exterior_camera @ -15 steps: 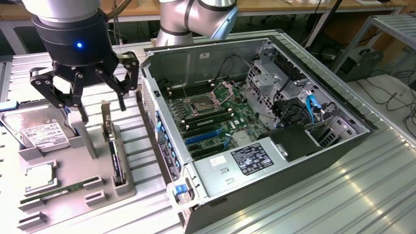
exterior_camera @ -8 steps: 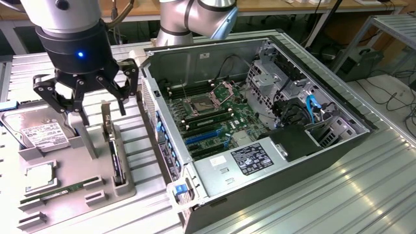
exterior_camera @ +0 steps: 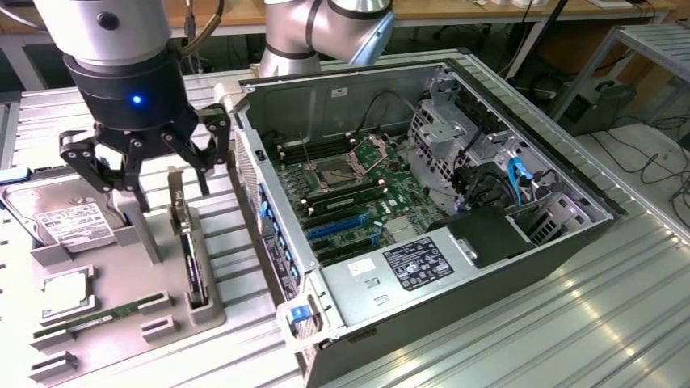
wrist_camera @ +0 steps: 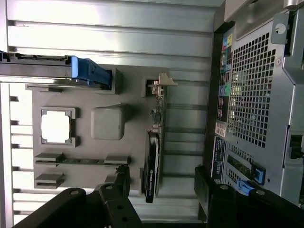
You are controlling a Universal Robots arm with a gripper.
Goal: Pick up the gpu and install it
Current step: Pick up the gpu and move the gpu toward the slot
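Note:
The gpu (exterior_camera: 190,246) stands on its edge in a slot of the grey holder tray (exterior_camera: 119,271), its silver end bracket (exterior_camera: 176,192) pointing to the far side. My gripper (exterior_camera: 160,187) hangs just above the tray, open, over the bracket end of the card without touching it. In the wrist view the gpu (wrist_camera: 154,152) shows as a thin dark card with its bracket (wrist_camera: 161,83) at one end. The gripper (wrist_camera: 161,183) straddles the card's line, one black finger (wrist_camera: 121,178) on each side, with nothing held between them.
An open PC case (exterior_camera: 561,242) lies at the exterior view's right, with blue slots (exterior_camera: 339,228) on its motherboard (exterior_camera: 372,190). The tray also holds a hard drive (exterior_camera: 70,220), a CPU (exterior_camera: 65,295) and a RAM stick (exterior_camera: 97,319). The case's perforated rear (wrist_camera: 256,95) stands close beside the tray.

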